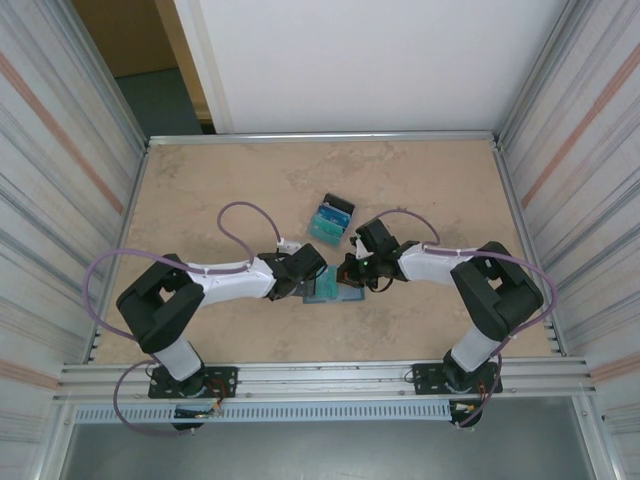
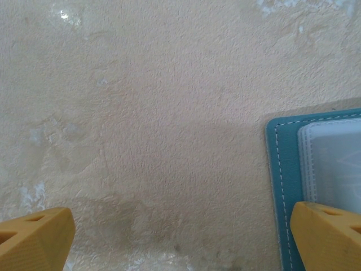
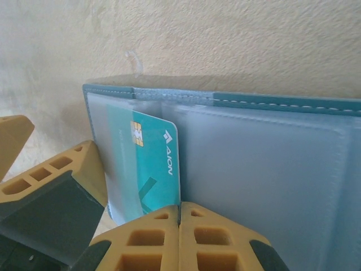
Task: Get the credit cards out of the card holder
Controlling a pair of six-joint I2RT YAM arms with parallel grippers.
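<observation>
One teal-blue bifold card holder (image 3: 265,152), one teal-green plastic credit card (image 3: 152,169) in its pocket.
Right jaws together at the card's edge; left jaws wide apart beside the holder.

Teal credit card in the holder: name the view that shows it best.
Right wrist: the teal credit card is close-up, chip and logo legible, inside the card holder. Top external gives the holder as a tiny teal patch; left wrist, just its corner.
</observation>
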